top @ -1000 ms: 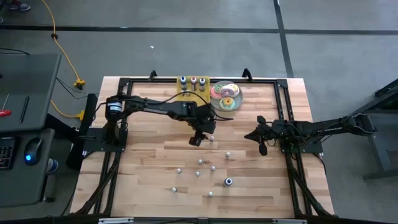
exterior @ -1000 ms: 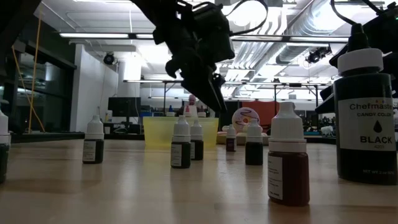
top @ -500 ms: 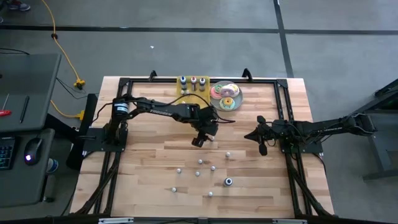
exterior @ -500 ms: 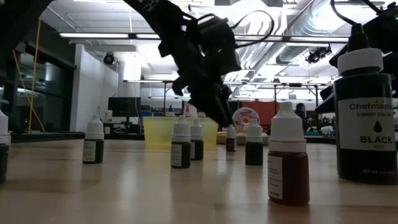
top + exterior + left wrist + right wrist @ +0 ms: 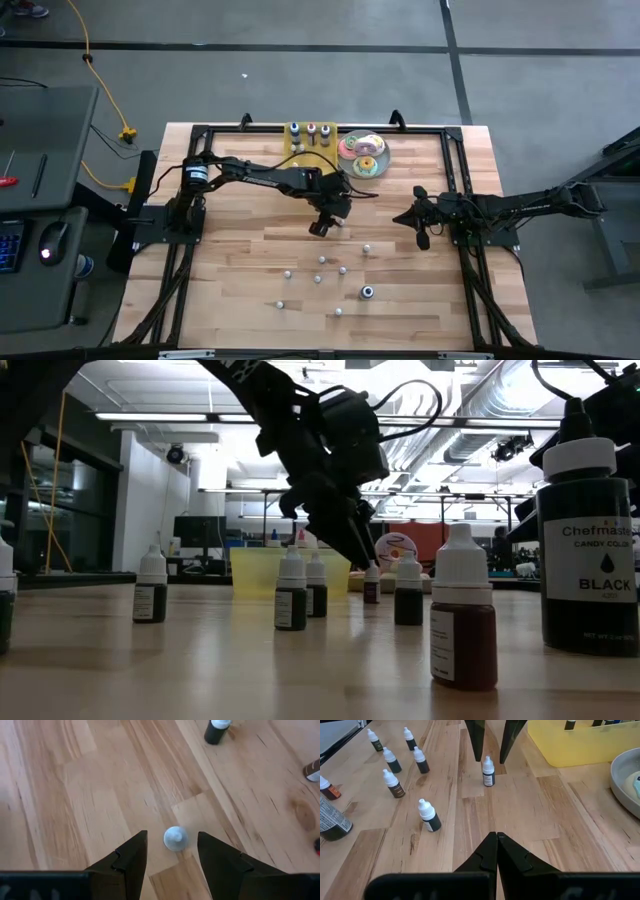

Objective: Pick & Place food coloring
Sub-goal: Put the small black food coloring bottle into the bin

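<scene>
Small food coloring bottles with white caps stand upright on the wooden table. My left gripper (image 5: 172,851) is open and slants down over one of them (image 5: 175,838), near the table's middle. Its two fingers stand on either side of the cap (image 5: 488,762), with a gap showing on each side. This same bottle (image 5: 371,585) stands on its base in the low view, just under the left gripper (image 5: 362,555). My right gripper (image 5: 496,836) is shut with nothing between its fingers and waits at the table's right (image 5: 420,238).
A yellow tray (image 5: 310,142) holding several bottles and a plate of doughnuts (image 5: 362,155) stand at the far edge. Several loose bottles (image 5: 322,261) are scattered toward the near edge, among them a bigger black one (image 5: 368,292). Black frame rails (image 5: 455,170) border the table.
My left gripper has come down toward the small bottle and shifted a little toward it, staying open. Its fingertips now reach the level of the bottle's cap. No bottle has moved.
</scene>
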